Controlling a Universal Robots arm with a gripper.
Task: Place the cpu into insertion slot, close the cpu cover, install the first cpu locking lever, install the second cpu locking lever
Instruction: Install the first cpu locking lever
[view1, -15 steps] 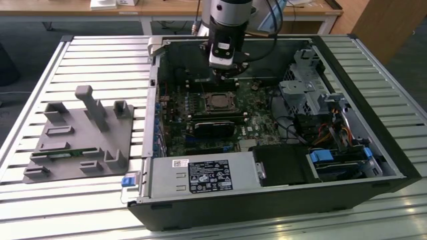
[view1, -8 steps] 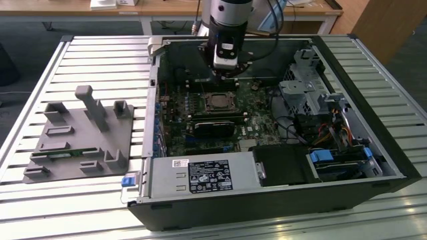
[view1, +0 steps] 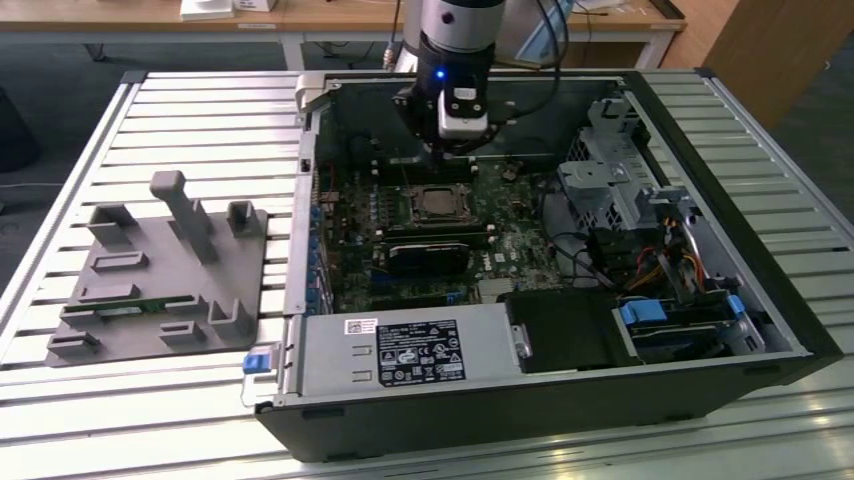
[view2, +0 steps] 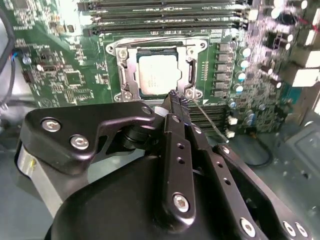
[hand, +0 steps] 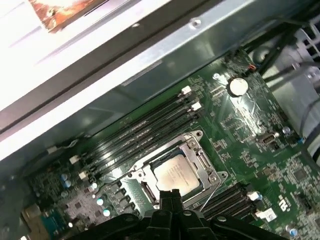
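Trainee: Hand (view2: 176, 102) state?

Engineer: Closed, fingertips pressed together, gripping nothing. The tip hovers just beside a corner of the insertion slot (view2: 135, 70), close to a thin wire locking lever (view2: 206, 120) that slants away from that corner.

Trainee: Location of the cpu (view2: 157, 74)?

Engineer: Seated in the slot, silvery top up. The cpu cover (view2: 191, 75) lies flat around it, so seating appears complete, but closing does not. The lever looks unlatched.

Trainee: Correct procedure for the lever step?

Engineer: As a judgement: bear on the wire with the closed tip, never on the chip or cover. Sweep down and sideways in one smooth motion until the wire tucks under its hook. Keep clear of the capacitors (view2: 242, 65) and the memory slots (view2: 165, 15) beyond the socket.

Trainee: Legible markings?

Engineer: Print on the chip and the green motherboard (view2: 65, 75) cannot be made out. Farther off, in the exterior view, a black-and-white label (view1: 414, 352) sits on a metal box inside the case (view1: 534, 420); its text is too small to read.
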